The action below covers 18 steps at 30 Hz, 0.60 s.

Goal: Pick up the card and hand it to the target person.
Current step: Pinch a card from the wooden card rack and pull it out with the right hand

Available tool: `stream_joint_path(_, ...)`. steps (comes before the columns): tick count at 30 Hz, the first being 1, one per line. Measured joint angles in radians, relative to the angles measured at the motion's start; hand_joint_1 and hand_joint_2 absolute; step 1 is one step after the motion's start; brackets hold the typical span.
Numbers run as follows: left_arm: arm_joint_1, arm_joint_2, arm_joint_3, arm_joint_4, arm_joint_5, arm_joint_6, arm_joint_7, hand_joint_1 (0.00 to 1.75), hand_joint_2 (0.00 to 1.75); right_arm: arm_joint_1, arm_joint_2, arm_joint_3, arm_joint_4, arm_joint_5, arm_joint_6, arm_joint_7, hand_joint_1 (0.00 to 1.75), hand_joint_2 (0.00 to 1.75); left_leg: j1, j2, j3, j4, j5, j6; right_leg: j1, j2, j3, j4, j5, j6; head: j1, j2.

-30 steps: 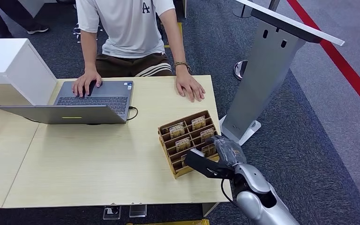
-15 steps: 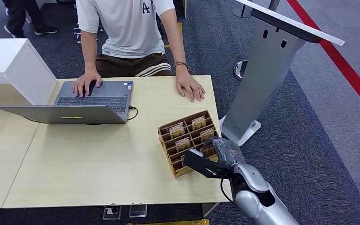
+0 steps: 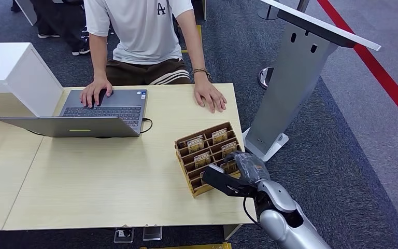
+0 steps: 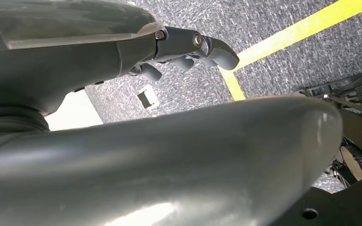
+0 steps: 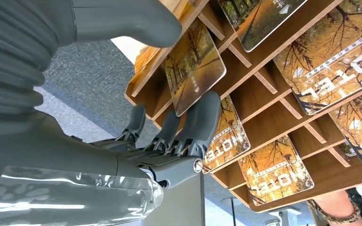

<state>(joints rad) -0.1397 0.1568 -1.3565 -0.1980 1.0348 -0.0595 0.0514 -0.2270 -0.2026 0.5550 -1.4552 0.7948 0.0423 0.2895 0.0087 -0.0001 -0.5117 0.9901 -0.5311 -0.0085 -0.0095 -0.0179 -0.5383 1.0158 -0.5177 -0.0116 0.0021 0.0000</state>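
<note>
ok, your right hand sits at the near right corner of the wooden card rack on the table. in the right wrist view the thumb lies on one side of a yellow autumn-print card and the dark fingers lie on the other, touching its lower edge. you can't tell if the card is truly pinched or just touched; it stands in its slot, tilted. other cards fill the neighbouring slots. your left hand hangs over grey carpet with a yellow line, fingers open, holding nothing. the person stands at the far edge of the table, one hand on the laptop, the other hand flat on the tabletop, well apart from the rack.
</note>
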Motion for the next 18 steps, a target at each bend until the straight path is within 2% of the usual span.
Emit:
stream_joint_path(8,0.000,0.000,0.000,0.000,-0.001,0.000,0.000,0.00,0.00,0.000,0.000,0.000,0.003,-0.008,0.000,0.000,0.65,1.75,0.000,0.000,0.000,0.000,0.000,0.000,0.000,0.000,0.000,0.000,0.000,0.000,0.000,0.000)
stream_joint_path(18,0.000,0.000,0.000,0.000,-0.001,-0.001,0.000,0.00,0.00,0.000,0.002,0.000,0.006,-0.009,0.000,0.000,0.74,1.75,0.000,0.000,0.000,0.000,0.000,0.000,0.000,0.000,0.000,0.000,0.000,0.000,0.000,0.000)
